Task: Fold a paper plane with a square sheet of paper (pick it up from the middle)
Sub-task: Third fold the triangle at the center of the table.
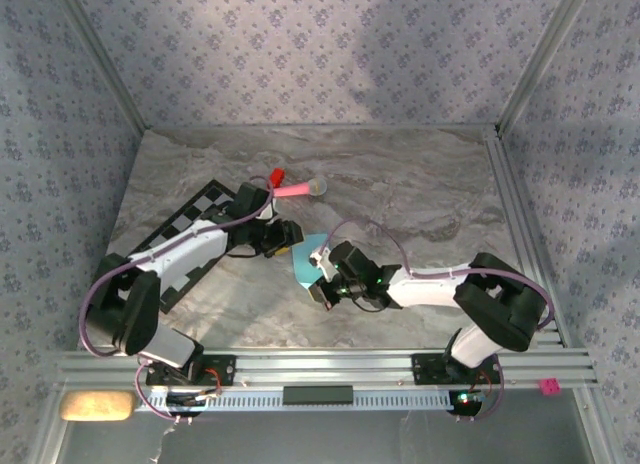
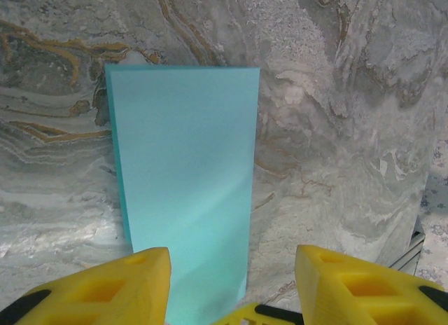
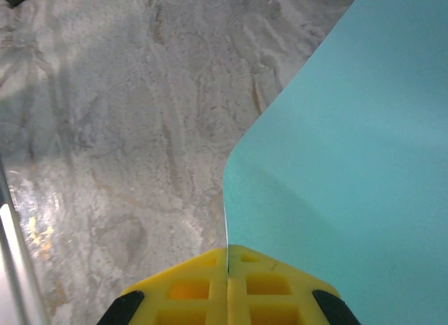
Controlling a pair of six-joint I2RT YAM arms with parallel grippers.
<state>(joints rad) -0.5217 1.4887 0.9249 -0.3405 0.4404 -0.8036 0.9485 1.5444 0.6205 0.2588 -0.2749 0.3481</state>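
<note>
The table (image 1: 420, 204) is grey, marbled and smooth-looking. I judge the sheet could skid on it instead of taking a crease. The checkered mat (image 1: 190, 219) lies flat at 9 o'clock of the sheet, apart from it.

The square sheet of paper (image 2: 185, 178) is thin, matte light blue and lies mid-table as a tall rectangle, apparently doubled over. Its edge lifts in a soft curve where I hold it. A pull from that hold could shift the layers or tear the paper.

The pink stick toy (image 1: 295, 190) lies near at 12 o'clock.

My right fingers (image 3: 227, 265), yellow plastic, are clamped on the sheet's edge. My left fingers (image 2: 140, 276) stand apart over its far end, gripping nothing.
</note>
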